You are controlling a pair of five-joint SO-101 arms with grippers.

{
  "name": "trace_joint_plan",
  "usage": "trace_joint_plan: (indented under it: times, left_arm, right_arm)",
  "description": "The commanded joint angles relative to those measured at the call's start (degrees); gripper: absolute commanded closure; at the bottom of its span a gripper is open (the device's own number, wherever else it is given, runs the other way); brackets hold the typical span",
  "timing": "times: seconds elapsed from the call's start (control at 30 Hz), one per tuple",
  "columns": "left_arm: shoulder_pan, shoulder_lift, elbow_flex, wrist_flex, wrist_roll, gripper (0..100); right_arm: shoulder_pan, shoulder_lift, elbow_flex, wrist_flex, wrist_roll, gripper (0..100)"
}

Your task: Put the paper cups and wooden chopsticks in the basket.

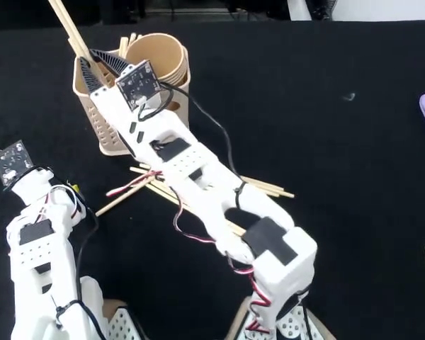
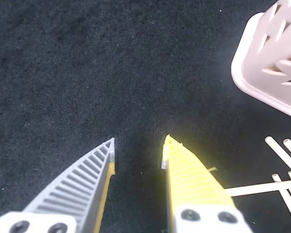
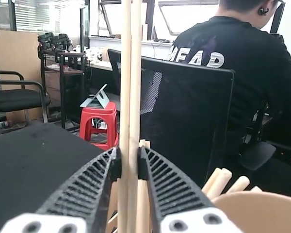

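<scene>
- Noted right claw clamped on wooden chopsticks, held over the basket at far left, likely for dropping in beside the paper cups.
- Found left claw apart, empty, over bare table near the basket.
- Saw loose chopsticks partly hidden under the right arm; could not count them.

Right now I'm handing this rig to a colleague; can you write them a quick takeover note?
Left end effector: open, over the table near the basket.
Right end effector: shut on a pair of chopsticks, held over the basket.
Done: cups stacked in the basket, some sticks too.
Left: drop this pair, then collect the loose chopsticks on the table.
</scene>
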Motion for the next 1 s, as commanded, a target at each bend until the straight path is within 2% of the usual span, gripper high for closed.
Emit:
trace_joint_plan:
  times: [0.0, 0.1, 0.3, 0.97]
  left_arm:
    - [0.3, -1.1, -0.1, -0.7, 0.3, 84]
    - [0.3, -1.1, -0.1, -0.7, 0.3, 84]
    - [0.3, -1.1, -0.1, -0.7, 0.3, 84]
    - [0.3, -1.1, -0.1, -0.7, 0.3, 84]
  right_arm:
    - [1.2, -3.0, 2.3, -0.2, 0.2, 90.5]
    - [1.1, -4.1, 3.7, 0.2, 0.2, 87.1]
    - [1.3, -5.3, 3.7, -0.2, 0.2, 90.7]
    - [1.1, -15.7, -3.4, 0.4, 0.4, 90.6]
